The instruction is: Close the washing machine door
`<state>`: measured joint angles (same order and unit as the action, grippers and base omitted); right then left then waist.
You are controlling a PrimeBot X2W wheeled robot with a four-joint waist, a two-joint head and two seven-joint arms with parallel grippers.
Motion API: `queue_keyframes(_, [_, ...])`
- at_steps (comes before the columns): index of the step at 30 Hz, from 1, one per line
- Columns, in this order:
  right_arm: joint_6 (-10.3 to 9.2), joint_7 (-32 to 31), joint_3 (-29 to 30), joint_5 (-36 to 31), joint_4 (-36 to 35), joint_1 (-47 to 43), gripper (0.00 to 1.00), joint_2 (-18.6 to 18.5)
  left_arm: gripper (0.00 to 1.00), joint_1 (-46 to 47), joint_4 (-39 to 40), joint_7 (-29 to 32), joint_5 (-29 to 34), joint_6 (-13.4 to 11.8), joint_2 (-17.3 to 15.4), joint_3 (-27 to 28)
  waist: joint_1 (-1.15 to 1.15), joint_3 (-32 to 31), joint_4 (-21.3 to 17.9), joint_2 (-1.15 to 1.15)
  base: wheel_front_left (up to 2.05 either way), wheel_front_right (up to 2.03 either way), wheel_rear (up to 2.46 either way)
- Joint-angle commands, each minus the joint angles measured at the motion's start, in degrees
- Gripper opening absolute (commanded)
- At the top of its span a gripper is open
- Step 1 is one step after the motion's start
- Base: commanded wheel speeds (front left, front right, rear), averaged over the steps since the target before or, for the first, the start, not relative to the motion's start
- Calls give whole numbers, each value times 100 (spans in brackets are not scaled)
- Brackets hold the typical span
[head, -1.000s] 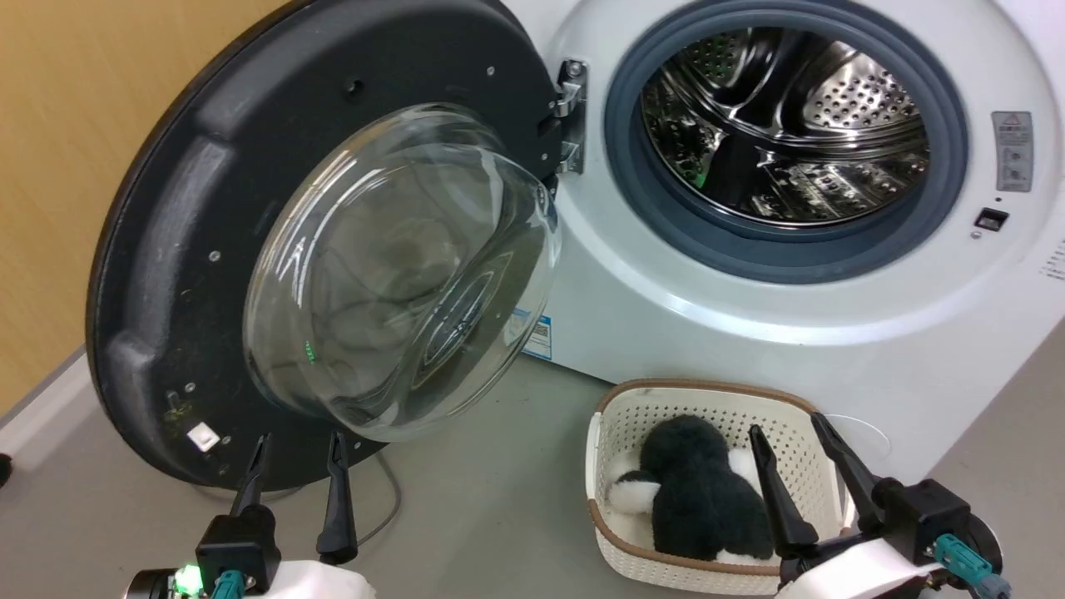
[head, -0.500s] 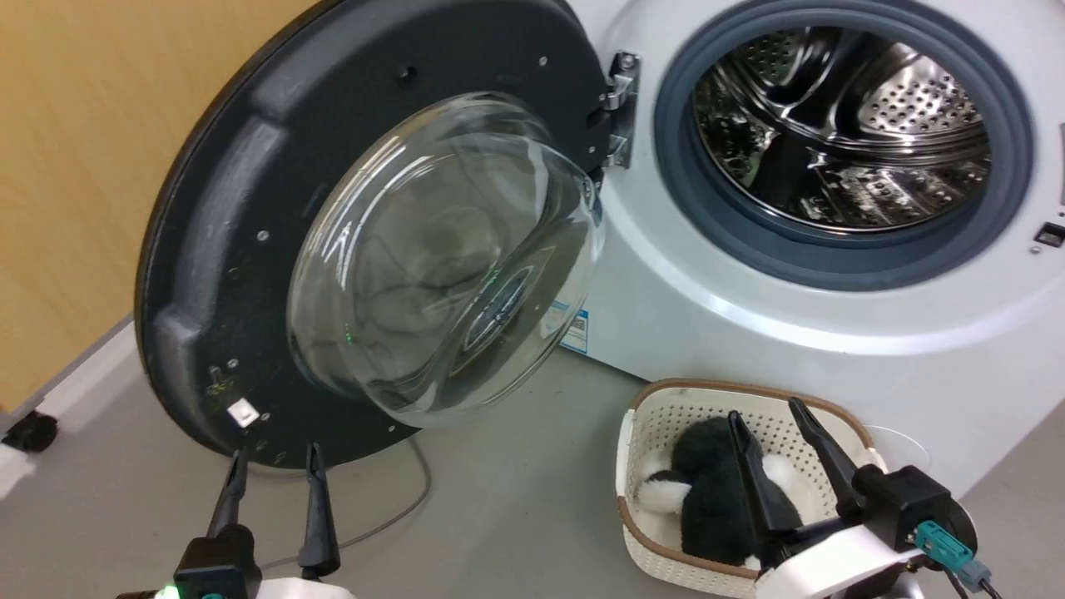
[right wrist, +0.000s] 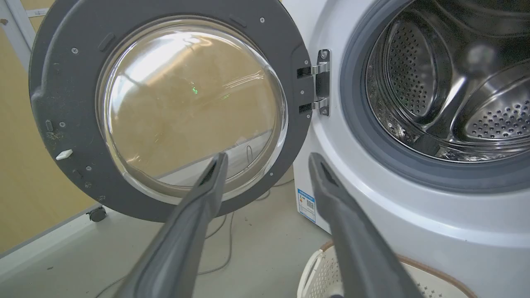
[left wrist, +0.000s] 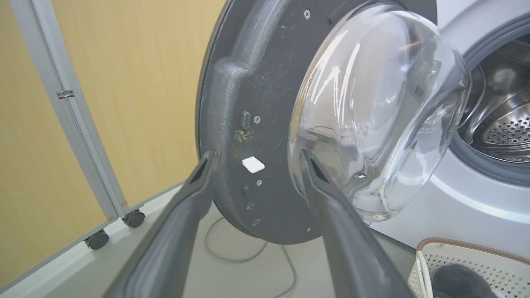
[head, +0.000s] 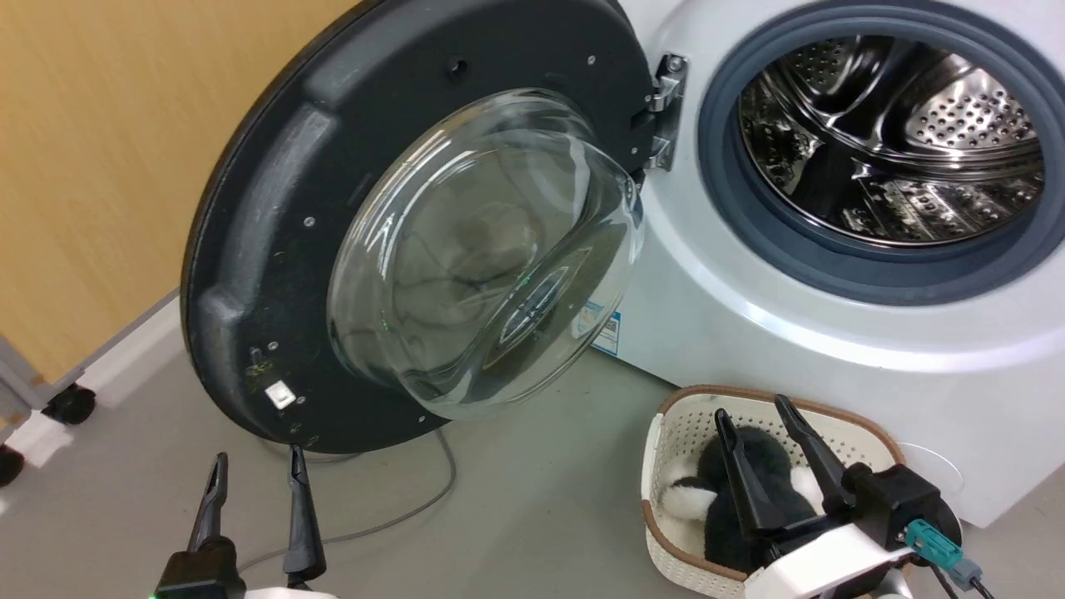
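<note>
Washing machine door (head: 274,249) wide open, just ahead of left pincer (head: 256,453); washing machine (head: 749,333) to pincer's right. Left pincer spread, empty; right pincer (head: 750,406) likewise, above basket (head: 869,433). Advised: reach behind door's free edge, far from hinge; sweep rightward until latched.

Probably a lab's mock laundry corner: washing machine (head: 749,316), cream basket (head: 684,437), partition (left wrist: 124,103) on casters, bare grey floor (head: 516,516).

Door (head: 250,249) rim of matt black grainy plastic, bowl (head: 482,249) of clear glossy glass, machine (head: 749,316) shell glossy white, gasket (head: 724,191) dull grey rubber, drum (head: 899,141) shiny perforated steel, hinge (head: 663,112) bright metal, basket (head: 691,433) cream perforated plastic, toy (head: 778,474) fluffy plush, floor (head: 532,516) smooth matt grey
</note>
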<state>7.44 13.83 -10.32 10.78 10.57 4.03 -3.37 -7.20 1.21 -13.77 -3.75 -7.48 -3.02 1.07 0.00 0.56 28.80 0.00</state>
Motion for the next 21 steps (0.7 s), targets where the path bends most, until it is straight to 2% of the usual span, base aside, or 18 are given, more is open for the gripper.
queue_keyframes(1, [4, 57, -29, 48, 32, 89, 100, -32, 100, -106, 43, -62, -35, -35, -17, 34, 0, -3, 43, 0, 0, 0, 0])
queue_keyframes(9, [5, 117, -25, 95, 39, 78, 100, -30, 100, -122, 75, -123, -50, -19, -32, 129, 0, 4, 167, 0, 0, 0, 0])
queue_keyframes(10, [5, 117, -18, 94, 33, 71, 100, -28, 86, -120, 78, -123, -59, -9, -31, 131, 0, 7, 168, 0, 0, 0, 0])
queue_keyframes(11, [5, 117, -12, 94, 28, 63, 100, -26, 46, -119, 83, -123, -68, -3, -30, 133, 0, 10, 170, 0, 0, 0, 0])
queue_keyframes(13, [5, 117, -2, 90, 25, 49, 100, -23, 0, -115, 103, -123, -80, 5, -27, 139, 0, 15, 174, 0, 0, 0, 0])
queue_keyframes(17, [5, 117, 28, 78, 17, 27, 100, -18, 0, -22, 291, -123, -339, 61, -18, 322, 0, 20, 183, 0, 0, 0, 0])
queue_keyframes(21, [5, 117, 75, 43, -21, -9, 100, -25, 0, 284, 451, -123, -613, 311, -200, 666, 0, 50, 189, 0, 0, 0, 0])
